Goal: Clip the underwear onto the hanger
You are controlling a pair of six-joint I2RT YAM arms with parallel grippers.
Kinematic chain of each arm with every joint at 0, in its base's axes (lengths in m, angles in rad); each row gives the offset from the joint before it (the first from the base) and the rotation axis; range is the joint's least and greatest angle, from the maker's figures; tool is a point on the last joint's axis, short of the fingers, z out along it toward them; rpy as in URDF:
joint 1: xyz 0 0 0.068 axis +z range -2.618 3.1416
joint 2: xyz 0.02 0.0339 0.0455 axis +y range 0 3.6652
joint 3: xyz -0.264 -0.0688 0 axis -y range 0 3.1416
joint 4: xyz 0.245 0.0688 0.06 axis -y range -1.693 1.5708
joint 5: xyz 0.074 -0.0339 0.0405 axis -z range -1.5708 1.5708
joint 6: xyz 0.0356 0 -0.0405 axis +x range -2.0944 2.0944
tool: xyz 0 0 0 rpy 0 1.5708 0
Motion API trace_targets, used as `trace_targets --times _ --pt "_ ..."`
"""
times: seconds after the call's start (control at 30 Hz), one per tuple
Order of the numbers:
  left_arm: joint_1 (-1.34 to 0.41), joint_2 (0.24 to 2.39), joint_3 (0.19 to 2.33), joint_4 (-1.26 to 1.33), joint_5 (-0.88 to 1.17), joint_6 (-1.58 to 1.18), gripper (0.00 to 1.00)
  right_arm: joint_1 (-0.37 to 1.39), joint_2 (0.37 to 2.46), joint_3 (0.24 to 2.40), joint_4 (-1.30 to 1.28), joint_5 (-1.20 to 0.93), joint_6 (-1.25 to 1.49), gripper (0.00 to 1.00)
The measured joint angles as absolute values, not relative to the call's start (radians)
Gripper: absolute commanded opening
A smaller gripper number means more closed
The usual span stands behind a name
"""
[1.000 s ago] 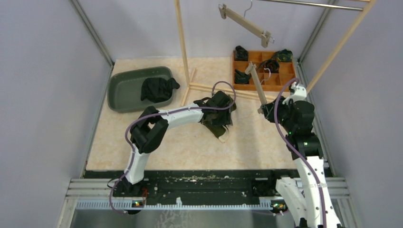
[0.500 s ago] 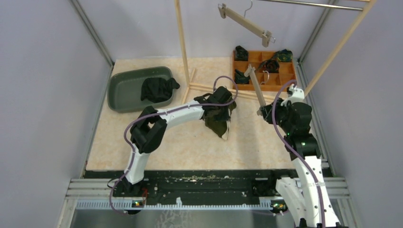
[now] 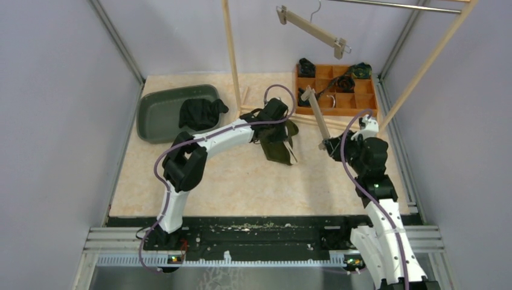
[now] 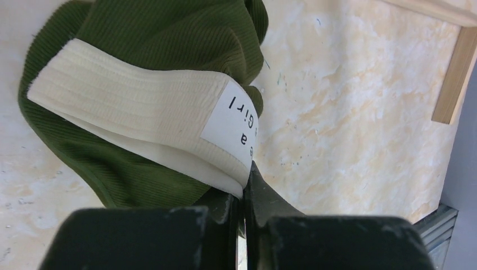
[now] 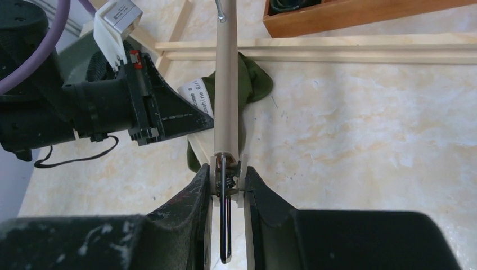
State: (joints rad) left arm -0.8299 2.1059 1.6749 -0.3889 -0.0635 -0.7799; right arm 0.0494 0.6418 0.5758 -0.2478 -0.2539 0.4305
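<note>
The underwear (image 3: 279, 148) is olive green with a white waistband (image 4: 146, 107) that carries a label. It hangs crumpled just above the floor near the rack's base. My left gripper (image 3: 281, 128) is shut on the waistband's edge beside the label, the pinch showing in the left wrist view (image 4: 246, 180). My right gripper (image 3: 329, 145) is shut on the clip end of a wooden hanger (image 3: 316, 116). The hanger's bar (image 5: 228, 84) points away from me, to the right of the underwear (image 5: 250, 79). Its metal clip (image 5: 225, 180) sits squeezed between my right fingers (image 5: 256, 191).
A grey-green tub (image 3: 158, 109) at the left holds a dark garment (image 3: 202, 113). A wooden compartment box (image 3: 336, 104) with folded garments sits at the back right. The rack's post (image 3: 231, 60) and floor rail (image 3: 253, 110) stand close behind. A second hanger (image 3: 311, 28) hangs above.
My left gripper has shut on the waistband and carried the underwear a little back towards the rack. My right arm has shifted the hanger left and down.
</note>
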Motion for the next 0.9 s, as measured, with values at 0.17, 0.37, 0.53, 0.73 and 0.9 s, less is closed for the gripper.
trace_targets --times 0.17,0.37,0.53,0.73,0.9 --pt "-0.804 2.106 1.692 -0.393 -0.060 -0.765 0.02 0.080 0.664 0.548 -0.154 -0.254 0.446 0.00" --pt "-0.792 2.109 1.720 -0.389 -0.039 -0.753 0.02 0.150 0.747 0.514 -0.052 -0.228 0.445 0.00" --pt "-0.792 2.110 1.720 -0.390 -0.025 -0.743 0.02 0.202 0.818 0.483 0.043 -0.183 0.423 0.00" --pt "-0.792 2.110 1.720 -0.389 -0.014 -0.739 0.02 0.260 0.879 0.451 0.127 -0.117 0.391 0.00" --pt "-0.792 2.112 1.721 -0.390 -0.009 -0.739 0.02 0.302 0.927 0.444 0.217 -0.078 0.374 0.00"
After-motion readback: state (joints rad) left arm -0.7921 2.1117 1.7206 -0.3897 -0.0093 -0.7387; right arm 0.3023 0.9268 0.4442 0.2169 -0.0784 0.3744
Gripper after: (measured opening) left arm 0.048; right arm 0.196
